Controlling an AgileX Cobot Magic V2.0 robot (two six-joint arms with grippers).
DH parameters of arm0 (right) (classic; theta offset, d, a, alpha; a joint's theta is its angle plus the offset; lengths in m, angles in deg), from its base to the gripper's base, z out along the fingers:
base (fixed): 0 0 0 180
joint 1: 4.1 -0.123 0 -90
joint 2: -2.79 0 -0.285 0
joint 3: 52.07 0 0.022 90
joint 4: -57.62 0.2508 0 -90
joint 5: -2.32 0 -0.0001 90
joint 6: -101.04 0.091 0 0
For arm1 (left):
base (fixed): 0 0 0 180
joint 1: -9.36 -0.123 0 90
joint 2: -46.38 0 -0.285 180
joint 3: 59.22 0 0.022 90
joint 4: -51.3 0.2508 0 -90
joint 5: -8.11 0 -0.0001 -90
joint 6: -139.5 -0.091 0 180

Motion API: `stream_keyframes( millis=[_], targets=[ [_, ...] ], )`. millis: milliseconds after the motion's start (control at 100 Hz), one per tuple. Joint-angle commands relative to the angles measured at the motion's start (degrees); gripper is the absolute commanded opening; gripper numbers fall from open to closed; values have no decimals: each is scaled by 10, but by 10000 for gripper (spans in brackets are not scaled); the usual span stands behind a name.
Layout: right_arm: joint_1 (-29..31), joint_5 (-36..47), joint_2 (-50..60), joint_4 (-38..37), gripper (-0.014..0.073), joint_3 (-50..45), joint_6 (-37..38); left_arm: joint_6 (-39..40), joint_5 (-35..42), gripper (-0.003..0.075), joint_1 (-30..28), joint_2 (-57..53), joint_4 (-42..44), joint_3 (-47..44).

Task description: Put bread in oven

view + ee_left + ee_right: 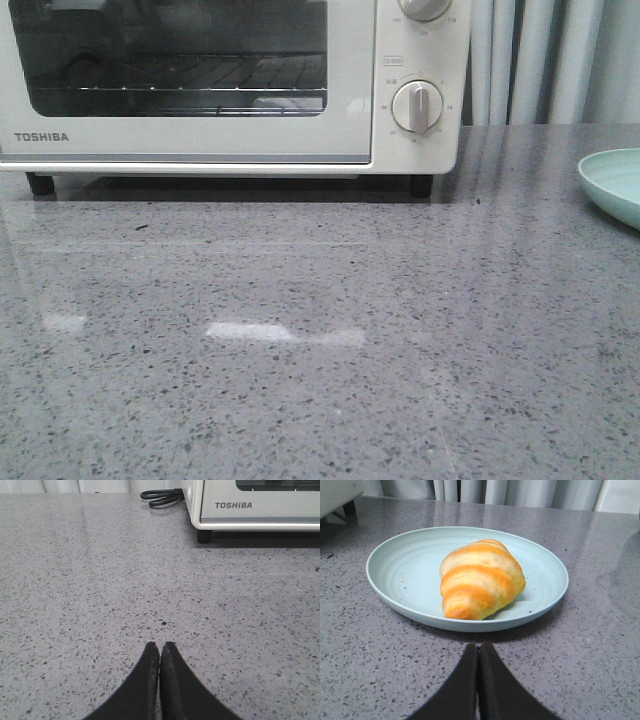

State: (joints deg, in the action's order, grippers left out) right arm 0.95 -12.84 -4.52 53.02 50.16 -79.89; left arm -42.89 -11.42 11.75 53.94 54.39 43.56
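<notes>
The bread [480, 582], a glossy roll striped golden-orange and cream, lies on a pale green plate [400, 575] in the right wrist view. My right gripper [479, 646] is shut and empty, its tips just short of the plate's near rim. The white Toshiba oven [230, 140] stands at the back left of the front view with its glass door closed and a wire rack visible inside. In the left wrist view its lower corner [250, 510] shows. My left gripper [160, 645] is shut on nothing, over bare counter some way in front of the oven.
The plate's edge [612, 185] shows at the right side of the front view. A coiled black power cord [162, 497] lies on the counter beside the oven. Grey curtains [540, 60] hang behind the speckled grey counter [320, 350].
</notes>
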Motion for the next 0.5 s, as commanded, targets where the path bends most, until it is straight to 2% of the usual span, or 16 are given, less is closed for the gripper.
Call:
stream_keyframes(
  millis=[0, 120, 230, 300, 430, 490],
  targets=[
    [3, 41, 9, -5, -60, -8, -3, 7, 30, -21, 5, -16, 0, -14],
    [3, 53, 9, -5, -60, -8, -1, 5, 56, -21, 5, -16, -3, -14],
    [3, 111, 9, -5, -60, -8, 5, 5, 116, -21, 5, -16, -23, -14],
    [3, 152, 9, -5, -60, -8, 5, 5, 160, -21, 5, -16, -57, -14],
    [3, 228, 9, -5, -60, -8, 5, 6, 224, -21, 5, -16, -171, -14],
    [3, 284, 9, -5, -60, -7, 5, 6, 241, -21, 5, -16, -190, -14]
  ],
)
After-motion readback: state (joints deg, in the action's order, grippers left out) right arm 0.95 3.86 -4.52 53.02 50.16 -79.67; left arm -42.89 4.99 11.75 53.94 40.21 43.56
